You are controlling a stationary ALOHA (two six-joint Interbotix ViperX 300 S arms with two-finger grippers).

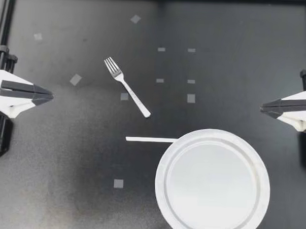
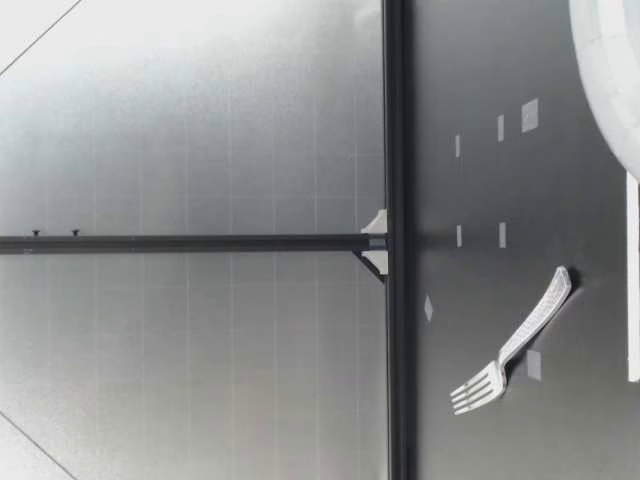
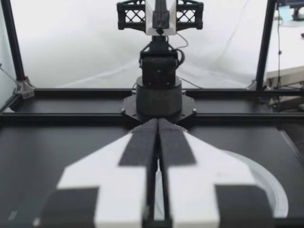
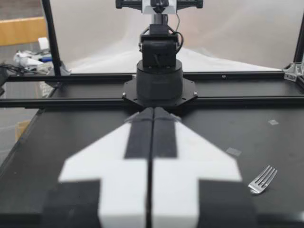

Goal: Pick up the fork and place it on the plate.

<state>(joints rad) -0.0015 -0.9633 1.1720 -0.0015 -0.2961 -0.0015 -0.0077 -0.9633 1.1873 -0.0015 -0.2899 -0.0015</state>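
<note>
The silver metal fork (image 1: 127, 86) lay flat and diagonal on the black table, tines pointing away from the round white paper plate (image 1: 212, 182), apart from it.

My left gripper (image 1: 49, 96) and right gripper (image 1: 263, 106) face each other from opposite sides, fingers pressed together, seemingly level.

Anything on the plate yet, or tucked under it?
Nothing lies on the round white plate; the silver fork lies apart on the black table. A white strip meets its rim; underneath is hidden.
</note>
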